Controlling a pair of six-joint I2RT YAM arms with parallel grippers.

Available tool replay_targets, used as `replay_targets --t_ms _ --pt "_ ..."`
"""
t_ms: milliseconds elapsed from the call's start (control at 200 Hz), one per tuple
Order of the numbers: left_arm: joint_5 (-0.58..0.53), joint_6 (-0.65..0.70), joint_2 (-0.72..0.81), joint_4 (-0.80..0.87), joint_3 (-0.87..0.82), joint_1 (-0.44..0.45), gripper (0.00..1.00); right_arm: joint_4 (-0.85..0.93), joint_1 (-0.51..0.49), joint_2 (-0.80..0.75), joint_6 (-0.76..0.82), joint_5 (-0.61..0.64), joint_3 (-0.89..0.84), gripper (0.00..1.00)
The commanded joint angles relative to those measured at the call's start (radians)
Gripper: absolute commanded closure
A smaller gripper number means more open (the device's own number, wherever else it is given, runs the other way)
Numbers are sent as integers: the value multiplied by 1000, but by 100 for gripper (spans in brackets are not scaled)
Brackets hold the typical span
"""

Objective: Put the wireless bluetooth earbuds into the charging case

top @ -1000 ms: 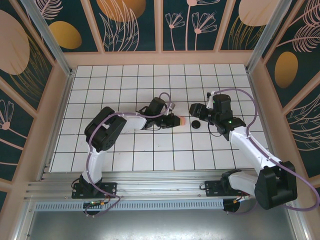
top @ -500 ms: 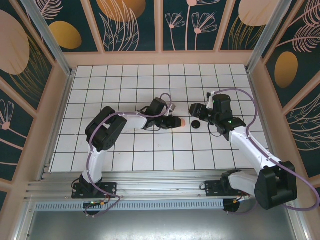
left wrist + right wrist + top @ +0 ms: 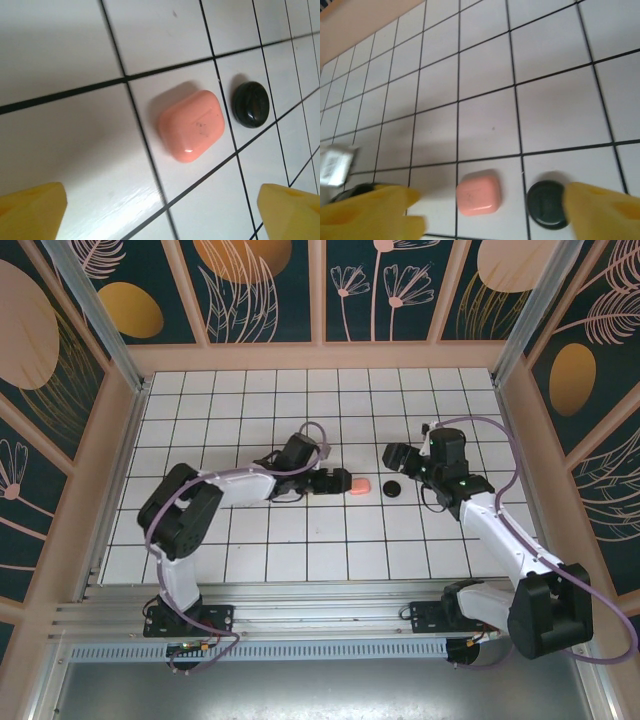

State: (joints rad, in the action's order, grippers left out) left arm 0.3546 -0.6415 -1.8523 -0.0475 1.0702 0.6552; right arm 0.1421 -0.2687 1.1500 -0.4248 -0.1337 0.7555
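The salmon-pink charging case (image 3: pixel 361 486) lies shut on a white tile, nothing holding it. It sits mid-frame in the left wrist view (image 3: pixel 192 125) and low in the right wrist view (image 3: pixel 478 192). My left gripper (image 3: pixel 338 481) is just left of the case, open; its yellow fingertips (image 3: pixel 31 209) stand wide apart short of the case, and nothing is between them (image 3: pixel 160 220). My right gripper (image 3: pixel 393 457) hovers above and right of the case, open (image 3: pixel 492 220); its right fingertip (image 3: pixel 605 212) overlaps the black disc's edge. No earbuds are visible.
A flat black round disc (image 3: pixel 392 488) lies one tile right of the case, also seen in the wrist views (image 3: pixel 250 104) (image 3: pixel 546 203). The white gridded table (image 3: pixel 250 400) is walled by wooden panels. Part of the left arm (image 3: pixel 340 170) shows at the far left of the right wrist view.
My left gripper has drawn back to the left, away from the case, which now lies free on the tile. The right gripper has shifted slightly.
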Motion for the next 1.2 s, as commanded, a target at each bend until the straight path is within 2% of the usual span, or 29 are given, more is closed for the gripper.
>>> replay_targets --t_ms 0,120,225,300,355,546,686,766,866,956,1196 --pt "-100 41 131 51 -61 -53 1 -67 33 -5 32 93 -28 1" --pt "-194 72 315 84 -156 -127 1 -137 73 -18 64 171 -83 1" --pt "-304 100 487 94 -248 -226 1 -200 114 -49 109 239 -146 1" --pt "-397 125 621 75 -327 -307 1 -237 139 -93 142 280 -189 1" --pt "-509 147 715 47 -387 -349 1 -268 157 -130 164 313 -228 1" --pt "-787 251 948 -108 -590 -450 1 -398 205 -267 227 387 -393 1" --pt "-905 315 1011 -284 -746 -477 1 -554 251 -315 284 385 -520 1" --pt "-966 352 1013 -444 -845 -479 1 -637 279 -313 295 364 -573 1" --pt "-1009 410 982 -677 -971 -482 1 -784 305 -292 268 340 -646 1" --pt "-995 466 929 -881 -1051 -486 1 -923 315 -233 263 314 -693 1" --pt "-870 540 828 -1067 -1065 -561 1 -1126 322 -37 303 162 -661 1"
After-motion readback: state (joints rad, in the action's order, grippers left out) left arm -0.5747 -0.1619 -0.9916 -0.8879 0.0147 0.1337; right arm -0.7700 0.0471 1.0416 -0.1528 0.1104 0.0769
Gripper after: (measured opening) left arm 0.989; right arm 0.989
